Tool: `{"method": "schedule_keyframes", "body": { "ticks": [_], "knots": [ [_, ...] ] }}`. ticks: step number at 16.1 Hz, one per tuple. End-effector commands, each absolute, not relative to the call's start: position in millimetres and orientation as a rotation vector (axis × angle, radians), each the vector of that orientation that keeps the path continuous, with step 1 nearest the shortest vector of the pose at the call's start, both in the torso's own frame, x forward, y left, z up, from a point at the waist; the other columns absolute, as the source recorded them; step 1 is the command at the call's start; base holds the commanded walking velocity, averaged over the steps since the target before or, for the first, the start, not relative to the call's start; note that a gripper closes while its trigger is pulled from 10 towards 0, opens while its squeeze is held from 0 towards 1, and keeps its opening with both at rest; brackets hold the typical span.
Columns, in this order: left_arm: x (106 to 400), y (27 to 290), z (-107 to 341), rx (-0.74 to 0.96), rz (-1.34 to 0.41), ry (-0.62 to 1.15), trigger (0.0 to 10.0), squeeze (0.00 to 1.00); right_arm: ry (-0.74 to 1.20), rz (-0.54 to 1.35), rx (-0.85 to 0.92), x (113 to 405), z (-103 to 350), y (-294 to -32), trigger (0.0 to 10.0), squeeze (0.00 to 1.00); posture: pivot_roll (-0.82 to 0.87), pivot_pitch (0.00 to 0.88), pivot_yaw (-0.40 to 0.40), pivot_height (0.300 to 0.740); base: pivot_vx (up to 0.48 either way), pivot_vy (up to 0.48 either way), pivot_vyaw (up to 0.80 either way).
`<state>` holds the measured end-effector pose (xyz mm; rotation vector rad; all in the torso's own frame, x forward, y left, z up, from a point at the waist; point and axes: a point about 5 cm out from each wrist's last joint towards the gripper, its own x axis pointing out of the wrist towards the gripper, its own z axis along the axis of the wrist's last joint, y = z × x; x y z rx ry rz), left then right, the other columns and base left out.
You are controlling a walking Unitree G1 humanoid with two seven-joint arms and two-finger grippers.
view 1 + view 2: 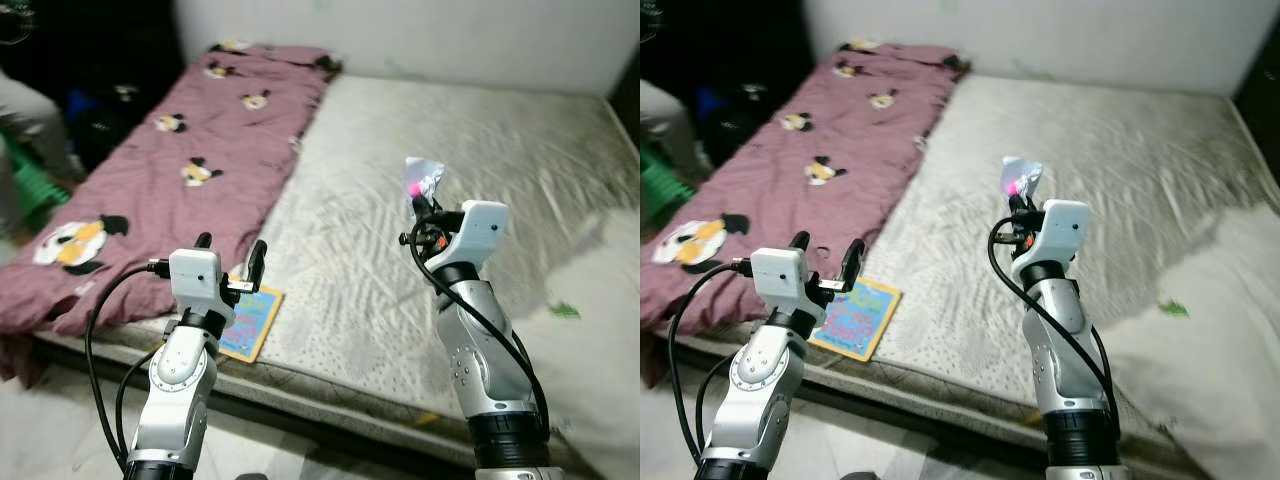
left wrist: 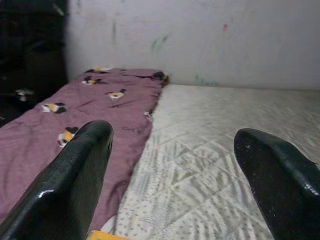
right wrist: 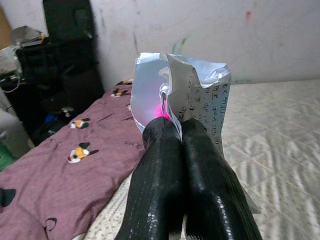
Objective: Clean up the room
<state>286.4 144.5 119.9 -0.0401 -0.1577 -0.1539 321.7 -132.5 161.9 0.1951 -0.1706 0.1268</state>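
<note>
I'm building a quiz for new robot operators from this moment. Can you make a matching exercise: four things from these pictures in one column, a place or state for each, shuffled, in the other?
Things:
1. left pincer
2. right pincer
3. picture book
4. purple blanket

Places or states:
A. flat on the mattress at its near edge
B. open, holding nothing
C. spread along the mattress's left side
D. shut on a crumpled wrapper, raised above the bed

Pairs: 1-B, 2-D, 3-A, 4-C

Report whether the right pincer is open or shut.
Shut: the right pincer has its two black fingers pressed together on a crumpled silvery wrapper, held above the mattress.
</note>
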Motion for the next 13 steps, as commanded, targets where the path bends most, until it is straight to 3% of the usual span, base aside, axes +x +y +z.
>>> {"method": "schedule_keyframes", "body": {
  "ticks": [1, 13],
  "knots": [
    [286.3, 146.4, 115.9, -0.037, -0.158, -0.136, 10.0, 0.00, -0.176, 0.125, 0.194, 320.4, 163.7, -132.5, 10.0, 0.00, -0.03, 0.000, 0.034, 0.740, 0.000, 0.000, 0.00],
    [289.0, 136.6, 107.1, -0.098, -0.123, -0.079, 10.0, 0.00, -0.088, 0.067, 0.187, 315.9, 144.7, -131.3, 10.0, 0.00, -0.05, 0.000, 0.038, 0.740, 0.000, 0.000, 0.00]
  ]
}}
